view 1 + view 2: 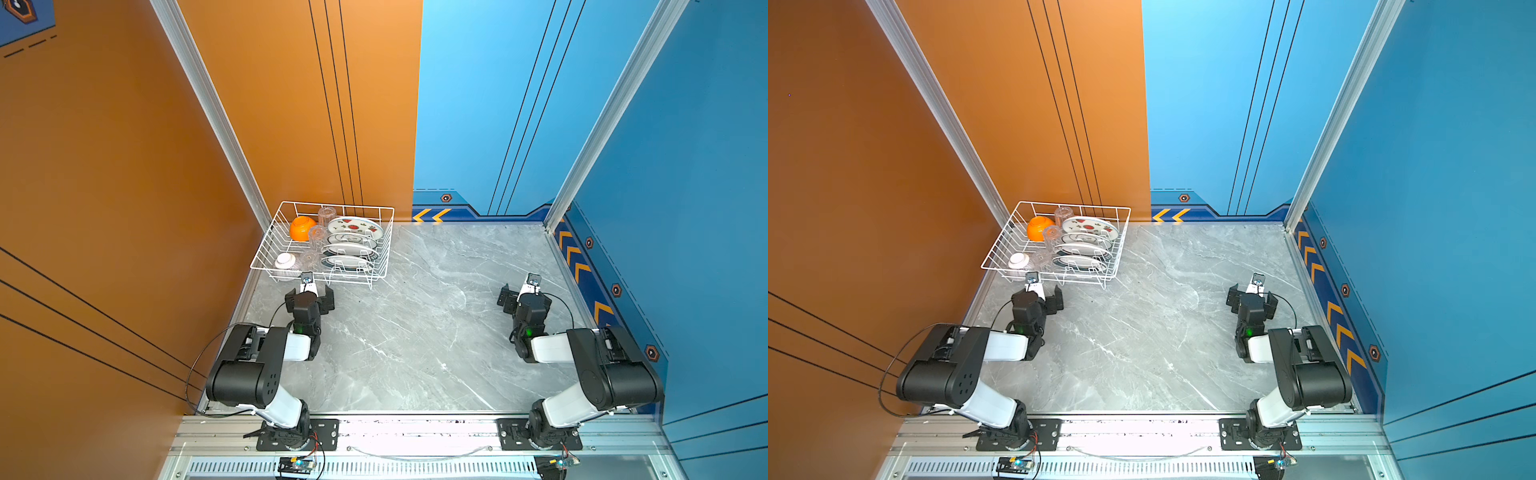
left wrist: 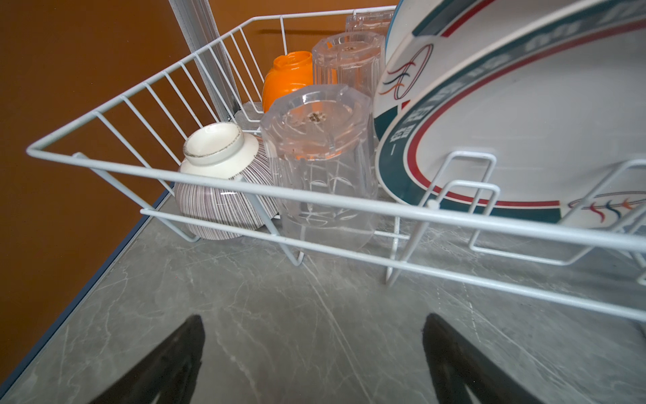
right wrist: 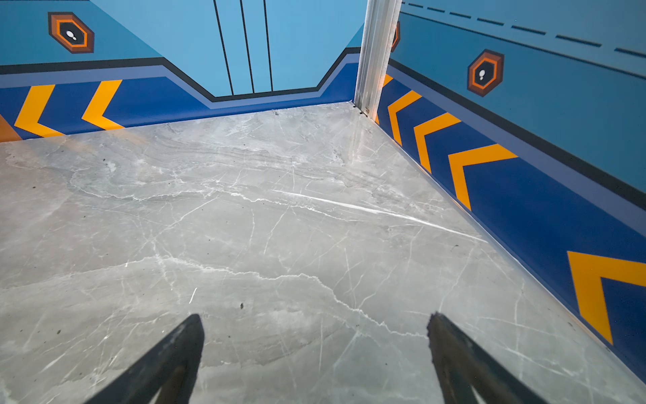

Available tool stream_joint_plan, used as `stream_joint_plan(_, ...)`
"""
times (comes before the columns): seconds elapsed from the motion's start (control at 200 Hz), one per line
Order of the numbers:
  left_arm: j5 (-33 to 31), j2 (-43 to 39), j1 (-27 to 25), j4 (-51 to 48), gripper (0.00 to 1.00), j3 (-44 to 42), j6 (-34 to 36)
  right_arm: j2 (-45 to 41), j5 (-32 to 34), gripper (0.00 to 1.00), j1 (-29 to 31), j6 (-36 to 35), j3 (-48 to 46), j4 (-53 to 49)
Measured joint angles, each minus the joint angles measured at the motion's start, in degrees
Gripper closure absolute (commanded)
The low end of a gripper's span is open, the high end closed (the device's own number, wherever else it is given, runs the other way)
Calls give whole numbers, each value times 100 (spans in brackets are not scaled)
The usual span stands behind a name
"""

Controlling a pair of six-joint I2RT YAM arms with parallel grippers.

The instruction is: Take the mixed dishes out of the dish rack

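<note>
I hold the left tool [image 2: 313, 317] spread wide, gripping nothing, just short of the dish rack [image 2: 105, 163] and its near rim. Directly ahead of the tool, inside the rack, stands an upturned clear glass [image 2: 316, 168]. A small striped bowl [image 2: 216, 203] lies to the tool's left of it and plates [image 2: 524, 122] stand on edge to the right. The right tool [image 3: 314, 316], likewise spread, hangs over the table [image 3: 279, 227], well apart from the rack.

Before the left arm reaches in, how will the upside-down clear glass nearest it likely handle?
The clear faceted glass looks hard and glossy, so it may slip in a light grip. Standing mouth-down and taller than wide, it could tip onto the small grey-striped white bowl beside it if nudged. Glass or plastic, I cannot tell.
</note>
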Motion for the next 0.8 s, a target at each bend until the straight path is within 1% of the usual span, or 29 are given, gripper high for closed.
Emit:
stream_joint_plan(0.115,68,0,63,0,2,0,-2,0,-4,0,0,2,0,0)
stream_joint_plan(0.31,105,0,61,0,2,0,0,0,-151,0,-94,2,0,-2)
stream_joint_plan(0.596,105,0,57,0,2,0,0,0,-173,0,-94,2,0,-2)
stream_joint_plan(0.721,90,0,22,0,2,0,0,0,-173,0,-92,2,0,-2)
stream_joint_plan(0.801,-31,0,-74,22,2,0,7,0,-170,0,-92,2,13,-39)
